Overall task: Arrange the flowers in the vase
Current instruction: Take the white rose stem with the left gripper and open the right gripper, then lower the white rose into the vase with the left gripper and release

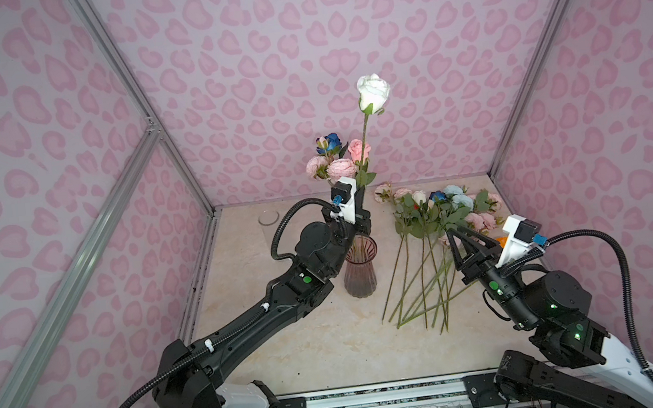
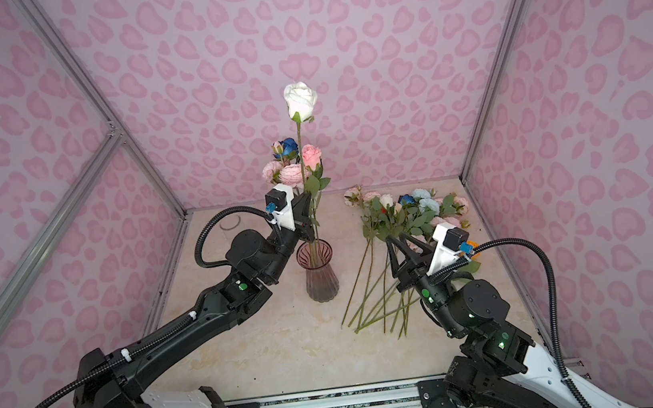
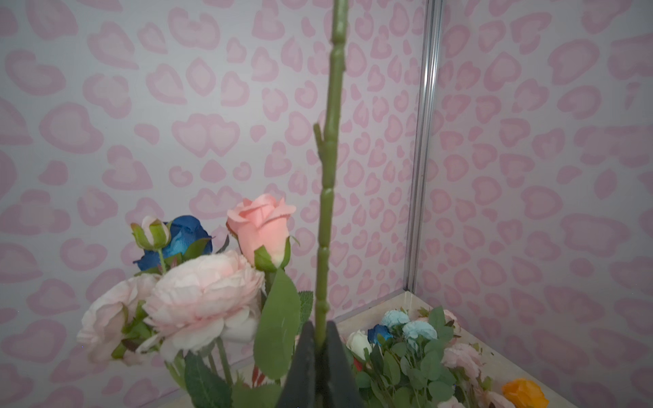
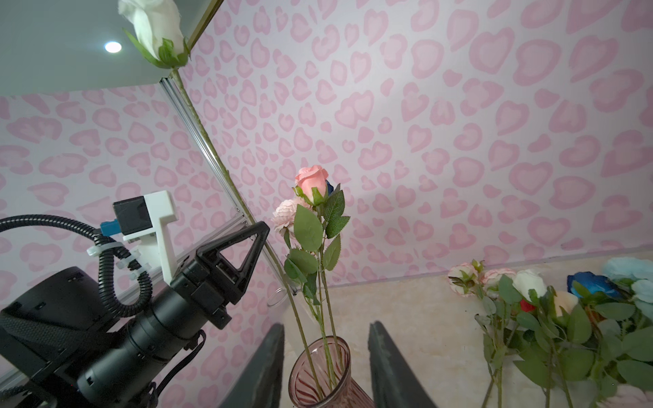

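white rose: upright, lower stem in vase
handling: probably light, top-heavy; stiff stem, soft bloom; take it by bare stem, not petals
left gripper: clamped on the stem above the vase
right gripper: part open, empty, over loose flowers on tabletop

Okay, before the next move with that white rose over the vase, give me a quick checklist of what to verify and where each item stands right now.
1. Left gripper shut on the stem of the white rose: ok.
2. Stem runs down into the mouth of the vase: ok, seen in the right wrist view.
3. Stem end resting on the vase bottom: cannot tell.
4. Vase upright on the table: ok.
5. Right gripper open and empty above the loose flowers: ok.
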Available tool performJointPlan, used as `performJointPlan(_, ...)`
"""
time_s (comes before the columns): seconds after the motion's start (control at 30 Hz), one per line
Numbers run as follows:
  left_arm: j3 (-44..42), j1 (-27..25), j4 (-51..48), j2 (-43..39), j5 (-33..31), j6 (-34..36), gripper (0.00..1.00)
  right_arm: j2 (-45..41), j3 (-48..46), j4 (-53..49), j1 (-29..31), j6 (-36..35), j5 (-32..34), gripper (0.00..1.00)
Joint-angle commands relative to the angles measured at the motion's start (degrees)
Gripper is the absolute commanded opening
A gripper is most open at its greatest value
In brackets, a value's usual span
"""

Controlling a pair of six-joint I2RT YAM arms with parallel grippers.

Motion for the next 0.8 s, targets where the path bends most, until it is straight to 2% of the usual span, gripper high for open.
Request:
performJointPlan(0.0, -2.7, 0.1, 1.3, -1.8, -1.6, -3.3, 0.04, -0.1, -0.6, -0.3, 0.0, -0.7, 1.0, 0.41)
performJointPlan(0.23, -8.7, 0.1, -1.3, -3.5, -2.3, -6.0, 0.05, 0.8, -1.4, 0.4, 0.1, -0.3, 0.7, 0.41)
performJointPlan(0.33, -9.2, 0.0, -3.0, -3.7, -1.8, -6.3, 0.18, 1.3, -1.2, 0.3, 0.1, -0.4, 0.5, 0.41)
performJointPlan(0.5, -8.7, 0.0, -7.0, -4.3, -1.6, -6.7, 0.29, 2.3, -0.7, -0.1, 0.1, 0.1, 0.1, 0.41)
performJointPlan(0.77, -8.9, 0.0, -11.9, -7.2, 0.3, -6.7, 0.34, 2.9, -0.4, -0.1, 0.0, -0.6, 0.6, 0.41)
